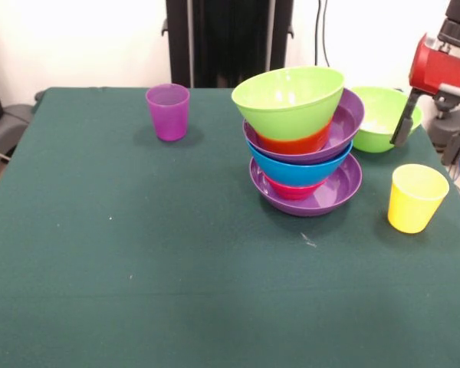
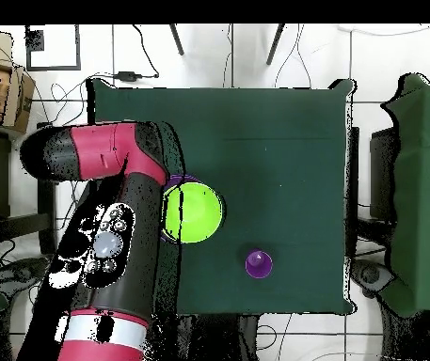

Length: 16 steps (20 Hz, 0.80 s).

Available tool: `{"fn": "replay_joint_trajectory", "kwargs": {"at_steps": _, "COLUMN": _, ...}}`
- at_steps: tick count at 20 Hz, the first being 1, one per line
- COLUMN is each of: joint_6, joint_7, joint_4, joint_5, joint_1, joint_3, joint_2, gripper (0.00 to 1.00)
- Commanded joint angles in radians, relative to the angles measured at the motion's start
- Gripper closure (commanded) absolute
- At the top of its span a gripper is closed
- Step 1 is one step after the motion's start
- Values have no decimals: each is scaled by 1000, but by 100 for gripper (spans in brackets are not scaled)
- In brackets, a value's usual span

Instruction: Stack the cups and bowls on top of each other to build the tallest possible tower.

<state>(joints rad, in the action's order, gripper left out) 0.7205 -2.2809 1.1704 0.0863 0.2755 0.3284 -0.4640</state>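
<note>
The tower (image 1: 305, 146) stands right of the table's middle in the front view: a wide purple bowl (image 1: 330, 188) at the base, then a red-pink bowl (image 1: 291, 189), a blue bowl (image 1: 299, 170), a 2nd purple bowl (image 1: 339, 126), an orange bowl (image 1: 295, 142), and a tilted lime green bowl (image 1: 290, 98) on top. A 2nd lime green bowl (image 1: 383, 116) sits just behind it to the right. The yellow cup (image 1: 416, 197) stands upright near the right edge; the purple cup (image 1: 169, 111) stands upright well apart to the left. My arm (image 2: 115, 226) covers the stack's side from overhead. My claw (image 1: 402, 123) is open and empty, above the table. All rest on a green table (image 1: 138, 253).
</note>
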Motion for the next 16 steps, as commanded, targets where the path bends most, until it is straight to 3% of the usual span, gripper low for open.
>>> {"fn": "replay_joint_trajectory", "kwargs": {"at_steps": 1, "joint_6": -50, "joint_7": -176, "joint_4": 133, "joint_5": 6, "joint_1": 12, "joint_3": -38, "joint_2": -6, "gripper": 0}}
{"fn": "replay_joint_trajectory", "kwargs": {"at_steps": 10, "joint_6": -87, "joint_7": -174, "joint_4": 202, "joint_5": 22, "joint_1": 16, "joint_3": -36, "joint_2": -36, "gripper": 0}}
{"fn": "replay_joint_trajectory", "kwargs": {"at_steps": 16, "joint_6": -77, "joint_7": -184, "joint_4": 200, "joint_5": 26, "joint_1": 26, "joint_3": -24, "joint_2": -35, "gripper": 0}}
